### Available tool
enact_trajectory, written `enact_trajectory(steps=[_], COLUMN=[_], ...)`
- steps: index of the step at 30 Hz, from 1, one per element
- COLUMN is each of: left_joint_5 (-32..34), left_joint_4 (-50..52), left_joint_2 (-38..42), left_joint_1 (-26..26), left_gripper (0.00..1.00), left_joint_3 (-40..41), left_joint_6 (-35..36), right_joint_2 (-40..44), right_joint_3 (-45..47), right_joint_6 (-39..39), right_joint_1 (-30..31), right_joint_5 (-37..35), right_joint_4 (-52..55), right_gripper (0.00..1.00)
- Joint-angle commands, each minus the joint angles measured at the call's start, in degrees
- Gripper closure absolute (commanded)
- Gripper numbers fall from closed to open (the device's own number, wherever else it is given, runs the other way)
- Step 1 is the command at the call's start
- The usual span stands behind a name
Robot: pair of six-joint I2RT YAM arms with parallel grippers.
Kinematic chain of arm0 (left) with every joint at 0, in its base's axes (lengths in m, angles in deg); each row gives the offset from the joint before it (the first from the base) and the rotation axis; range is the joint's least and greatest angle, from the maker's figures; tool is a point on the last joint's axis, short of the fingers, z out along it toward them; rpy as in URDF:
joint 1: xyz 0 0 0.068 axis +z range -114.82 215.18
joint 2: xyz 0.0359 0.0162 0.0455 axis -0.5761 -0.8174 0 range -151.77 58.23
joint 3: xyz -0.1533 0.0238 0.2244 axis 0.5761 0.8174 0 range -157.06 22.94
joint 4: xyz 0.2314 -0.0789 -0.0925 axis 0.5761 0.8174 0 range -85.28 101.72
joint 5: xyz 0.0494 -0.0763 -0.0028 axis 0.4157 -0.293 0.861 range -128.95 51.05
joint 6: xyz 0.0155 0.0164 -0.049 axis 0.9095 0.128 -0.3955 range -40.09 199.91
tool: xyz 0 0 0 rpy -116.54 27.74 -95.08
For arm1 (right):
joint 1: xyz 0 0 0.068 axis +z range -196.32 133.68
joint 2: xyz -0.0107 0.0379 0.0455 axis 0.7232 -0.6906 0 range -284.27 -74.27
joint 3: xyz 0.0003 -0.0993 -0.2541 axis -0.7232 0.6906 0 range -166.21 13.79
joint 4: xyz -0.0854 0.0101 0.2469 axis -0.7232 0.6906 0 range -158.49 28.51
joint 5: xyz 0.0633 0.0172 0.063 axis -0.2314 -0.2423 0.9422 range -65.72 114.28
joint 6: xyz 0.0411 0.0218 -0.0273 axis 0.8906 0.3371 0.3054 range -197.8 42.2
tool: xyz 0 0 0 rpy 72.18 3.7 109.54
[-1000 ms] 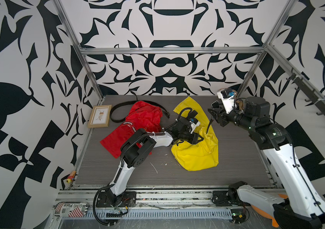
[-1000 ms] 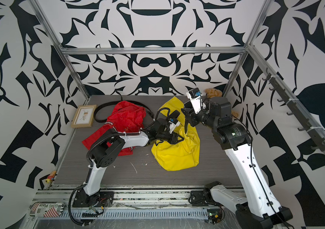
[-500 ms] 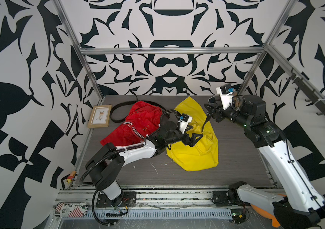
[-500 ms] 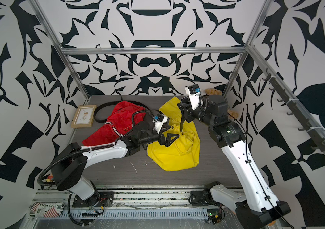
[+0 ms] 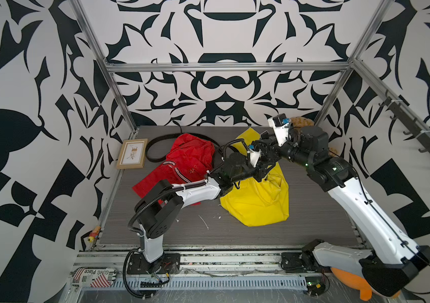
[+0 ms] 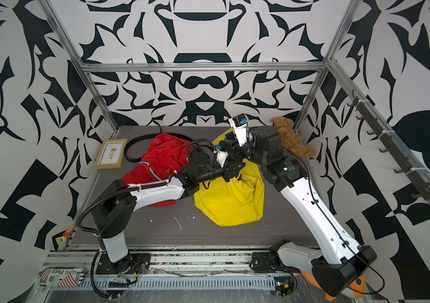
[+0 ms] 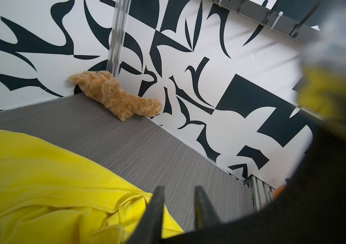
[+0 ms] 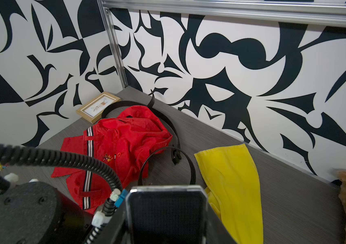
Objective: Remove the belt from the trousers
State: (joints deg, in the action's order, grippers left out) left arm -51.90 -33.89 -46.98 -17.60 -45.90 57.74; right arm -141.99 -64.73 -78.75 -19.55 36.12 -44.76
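the only legible writing was on a flat tin (image 5: 93,275) lying in front of the table (image 5: 313,215) on the robot's left. next to its red and white stripes it seemed to read "gurg place", though the first word was not certain. a small wooden picture frame (image 5: 132,154) sat by the left wall; any lettering on its print was too small to read.

the black belt (image 8: 115,105) lay curved around the back of the red trousers (image 5: 187,157). its buckle end lay on the table between them and the yellow trousers (image 5: 258,204). whether it passed through any belt loops could not be told.

the left gripper (image 7: 178,190) hung at the bunched upper part of the yellow trousers. its fingers were drawn almost together, with bare table showing through the slit and nothing between them. the right gripper (image 5: 264,148) sat just behind it, lost among dark parts, so how wide it stood could not be told, but it was holding a second belt. a tan teddy bear (image 7: 113,95) lay in the far right corner.
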Motion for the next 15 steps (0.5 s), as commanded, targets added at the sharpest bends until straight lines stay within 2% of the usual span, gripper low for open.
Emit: enact_trajectory(steps=[1,3,4,6,8,12,15], left_joint_5=[0.22,0.05,-0.47,-1.57,-2.59,-3.61,-4.59], left_joint_4=[-0.64,0.29,0.25,0.73,1.55,4.62,6.81], left_joint_2=[4.15,7.75,9.27,12.66,15.57,20.28,22.04], left_joint_1=[1.26,1.94,2.36,3.38,3.98,4.26,4.35], left_gripper=[1.00,1.00,1.00,1.00,1.00,1.00,1.00], left_joint_3=[5.20,11.28,13.95,19.55,23.66,28.58,30.90], left_joint_6=[-1.75,-2.07,-2.28,-2.78,-2.79,-2.20,-2.26], right_joint_2=[0.54,1.04,1.39,1.79,1.98,1.28,-2.66], right_joint_3=[-0.17,0.38,0.68,0.83,1.06,2.91,4.71], right_joint_6=[0.90,0.08,0.22,-0.48,-0.67,1.46,2.44], right_joint_1=[0.67,-0.50,-1.29,-3.63,-6.39,-12.88,-14.50], right_joint_5=[-0.89,-2.05,-2.29,-2.01,-0.73,3.97,2.85], right_joint_4=[1.18,2.24,2.37,3.25,3.23,0.28,-1.08], right_gripper=[0.68,0.49,0.44,0.20,0.16,0.14,0.14])
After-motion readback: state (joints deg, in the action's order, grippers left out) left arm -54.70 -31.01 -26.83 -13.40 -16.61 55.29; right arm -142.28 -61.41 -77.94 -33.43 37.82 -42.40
